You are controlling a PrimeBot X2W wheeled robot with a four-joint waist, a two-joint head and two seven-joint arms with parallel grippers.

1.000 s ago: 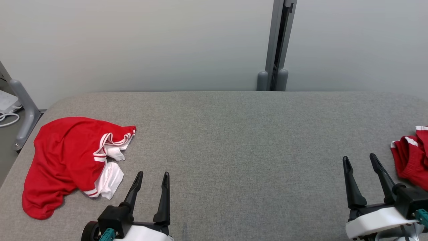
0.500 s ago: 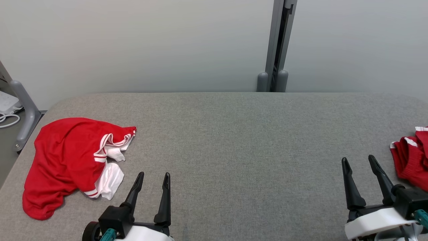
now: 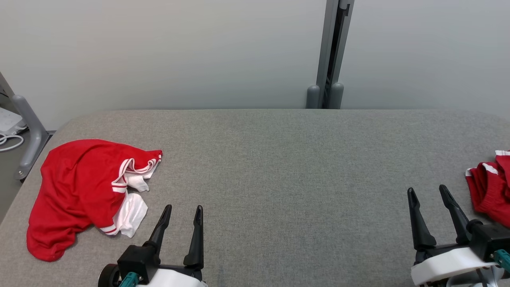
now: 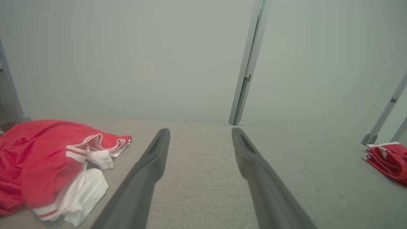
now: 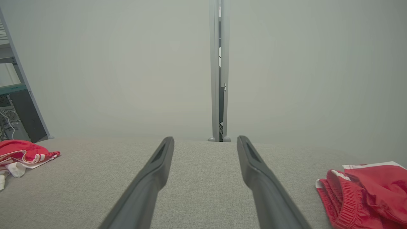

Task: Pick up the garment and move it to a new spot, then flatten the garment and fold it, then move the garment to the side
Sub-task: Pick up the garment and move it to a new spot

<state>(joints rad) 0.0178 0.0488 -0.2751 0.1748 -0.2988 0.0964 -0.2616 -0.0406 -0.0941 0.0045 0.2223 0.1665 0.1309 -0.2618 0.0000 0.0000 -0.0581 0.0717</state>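
Note:
A crumpled red garment (image 3: 75,187) with white lining and striped trim lies at the left end of the grey fabric table (image 3: 279,159); it also lies at the left in the left wrist view (image 4: 41,159) and far left in the right wrist view (image 5: 19,152). My left gripper (image 3: 183,208) hovers open just right of it, apart from the cloth, with nothing between its fingers (image 4: 200,132). My right gripper (image 3: 426,189) is open and empty (image 5: 205,139) near the table's right end, just left of a second red garment (image 3: 492,191) (image 5: 372,194) (image 4: 388,159).
A grey upright post (image 3: 328,52) stands behind the table's far edge against a pale wall. Off the table's left end are a grey metal frame leg (image 3: 30,131) and a white device with cables (image 3: 8,121). The table's left edge runs close to the crumpled garment.

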